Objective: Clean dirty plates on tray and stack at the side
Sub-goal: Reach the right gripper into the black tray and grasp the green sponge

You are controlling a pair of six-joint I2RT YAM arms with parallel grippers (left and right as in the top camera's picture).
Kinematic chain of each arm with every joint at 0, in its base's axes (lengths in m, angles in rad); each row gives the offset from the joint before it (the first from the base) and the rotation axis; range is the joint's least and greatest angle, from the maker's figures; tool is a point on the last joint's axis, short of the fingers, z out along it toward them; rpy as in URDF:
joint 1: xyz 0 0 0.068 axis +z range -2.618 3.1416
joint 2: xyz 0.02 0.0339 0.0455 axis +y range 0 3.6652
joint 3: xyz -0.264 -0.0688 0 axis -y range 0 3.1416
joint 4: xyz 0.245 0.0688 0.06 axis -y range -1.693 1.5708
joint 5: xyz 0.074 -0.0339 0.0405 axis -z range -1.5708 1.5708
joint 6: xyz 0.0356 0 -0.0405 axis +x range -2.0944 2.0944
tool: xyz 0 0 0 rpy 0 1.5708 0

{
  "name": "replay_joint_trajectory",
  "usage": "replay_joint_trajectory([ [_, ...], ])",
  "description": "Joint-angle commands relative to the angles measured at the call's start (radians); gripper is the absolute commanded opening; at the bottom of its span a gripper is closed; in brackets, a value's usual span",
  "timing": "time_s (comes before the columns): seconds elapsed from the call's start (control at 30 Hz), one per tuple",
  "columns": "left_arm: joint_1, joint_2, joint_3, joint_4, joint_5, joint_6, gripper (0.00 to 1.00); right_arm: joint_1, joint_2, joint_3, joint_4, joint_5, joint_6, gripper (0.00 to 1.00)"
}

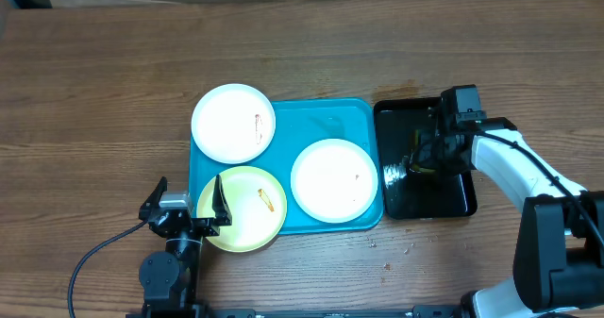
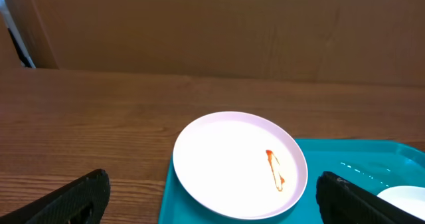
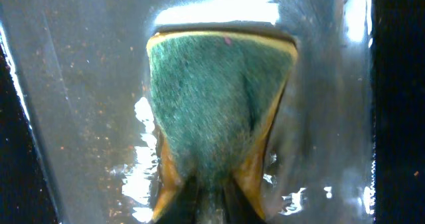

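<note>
Overhead: three dirty plates (image 1: 333, 179) are lying on the tray (image 1: 321, 120); the left gripper (image 1: 189, 203), jaws wide, is hovering at the yellow-green plate (image 1: 250, 219). Left wrist: a smeared white plate (image 2: 232, 164) is overhanging the tray rim. Right wrist: the right gripper (image 3: 211, 203) is pinching a green-and-yellow sponge (image 3: 219, 104).

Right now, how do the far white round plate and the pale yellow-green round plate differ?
The far white round plate carries a thin red streak; the pale yellow-green round plate a short orange smear. The white one overhangs the turquoise rectangular plastic tray's far-left corner, the yellow-green its near-left corner. Both round, shallow, similar size, dirty.
</note>
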Motion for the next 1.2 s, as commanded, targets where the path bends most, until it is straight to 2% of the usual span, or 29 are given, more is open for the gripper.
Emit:
replay_joint_trajectory([
  [0.0,-0.003,-0.008,-0.003,-0.001,0.005,0.022,1.0,-0.001,0.002,-0.004,0.006,0.0,-0.003,0.04],
  [0.07,-0.003,-0.008,-0.003,-0.001,0.005,0.022,1.0,-0.001,0.002,0.014,-0.013,0.0,-0.006,0.1],
  [0.1,-0.003,-0.008,-0.003,-0.001,0.005,0.022,1.0,-0.001,0.002,0.031,-0.032,0.0,-0.006,0.17],
  [0.13,-0.003,-0.008,-0.003,-0.001,0.005,0.022,1.0,-0.001,0.002,0.046,-0.05,0.0,-0.005,0.33],
  [0.17,-0.003,-0.008,-0.003,-0.001,0.005,0.022,1.0,-0.001,0.002,0.058,-0.063,-0.001,-0.004,0.44],
  [0.23,-0.003,-0.008,-0.003,-0.001,0.005,0.022,1.0,-0.001,0.002,0.071,-0.069,-0.001,-0.002,0.59],
  [0.27,-0.003,-0.008,-0.003,-0.001,0.005,0.022,1.0,-0.001,0.002,0.071,-0.064,0.0,-0.002,0.64],
  [0.5,-0.003,-0.008,-0.003,-0.001,0.005,0.022,1.0,-0.001,0.003,0.031,0.057,0.0,-0.002,0.65],
  [0.53,-0.003,-0.008,-0.003,-0.001,0.005,0.022,1.0,-0.001,0.003,0.02,0.071,0.0,-0.002,0.63],
  [0.57,-0.003,-0.008,-0.003,-0.001,0.005,0.022,1.0,-0.001,0.003,0.011,0.079,0.0,-0.002,0.57],
  [0.6,-0.003,-0.008,-0.003,-0.001,0.005,0.022,1.0,-0.001,0.003,0.003,0.084,0.0,-0.002,0.45],
  [0.63,-0.003,-0.008,-0.003,-0.001,0.005,0.022,1.0,-0.001,0.003,0.0,0.085,0.0,-0.002,0.15],
  [0.67,-0.003,-0.008,-0.003,-0.001,0.005,0.022,1.0,-0.001,0.003,0.0,0.082,0.0,-0.002,0.04],
  [0.7,-0.003,-0.008,-0.003,-0.001,0.005,0.022,1.0,-0.001,0.003,0.0,0.081,0.0,-0.002,0.04],
  [0.73,-0.003,-0.008,-0.003,-0.001,0.005,0.022,1.0,-0.001,0.003,0.0,0.08,-0.001,-0.002,0.04],
  [0.77,-0.003,-0.008,-0.003,-0.001,0.005,0.022,1.0,-0.001,0.003,0.0,0.079,-0.001,-0.002,0.13],
  [0.8,-0.003,-0.008,-0.003,-0.001,0.005,0.022,1.0,-0.001,0.003,0.0,0.077,-0.001,-0.002,0.37],
  [0.87,-0.003,-0.008,-0.003,-0.001,0.005,0.022,1.0,-0.001,0.003,0.0,0.077,-0.008,-0.002,0.58],
  [0.9,-0.003,-0.008,-0.003,-0.001,0.005,0.022,1.0,-0.001,0.003,0.0,0.077,-0.007,-0.002,0.63],
  [1.0,-0.003,-0.008,-0.003,-0.001,0.005,0.022,1.0,-0.001,0.003,0.0,0.079,-0.007,-0.002,0.68],
  [1.17,-0.003,-0.008,-0.003,-0.001,0.005,0.022,1.0,-0.001,0.003,-0.004,0.079,-0.008,-0.002,0.65],
])
